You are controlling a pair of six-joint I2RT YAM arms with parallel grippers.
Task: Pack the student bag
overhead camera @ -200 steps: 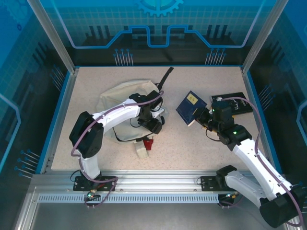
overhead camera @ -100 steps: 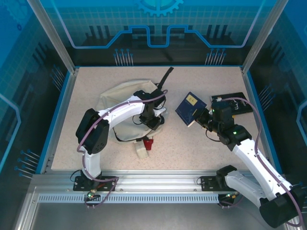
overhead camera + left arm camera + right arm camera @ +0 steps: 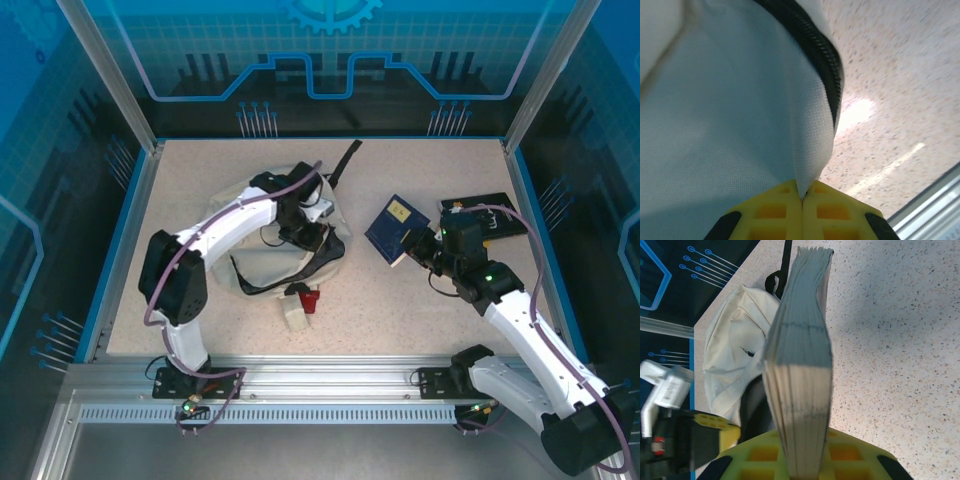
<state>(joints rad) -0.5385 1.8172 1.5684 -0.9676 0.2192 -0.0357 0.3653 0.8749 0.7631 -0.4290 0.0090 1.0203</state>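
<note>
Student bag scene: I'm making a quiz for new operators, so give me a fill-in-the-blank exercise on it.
The left gripper is shut on the student bag's fabric, beside its black ____.
The right gripper is shut on a book with a dark ____ cover.
A small white and ____ object lies on the table near the bag.
Missing: zipper; blue; red.

A robot lab cell — aluminium frame (image 3: 330, 378), blue circuit-print panels (image 3: 330, 50) walling a speckled table (image 3: 380, 310).
</note>
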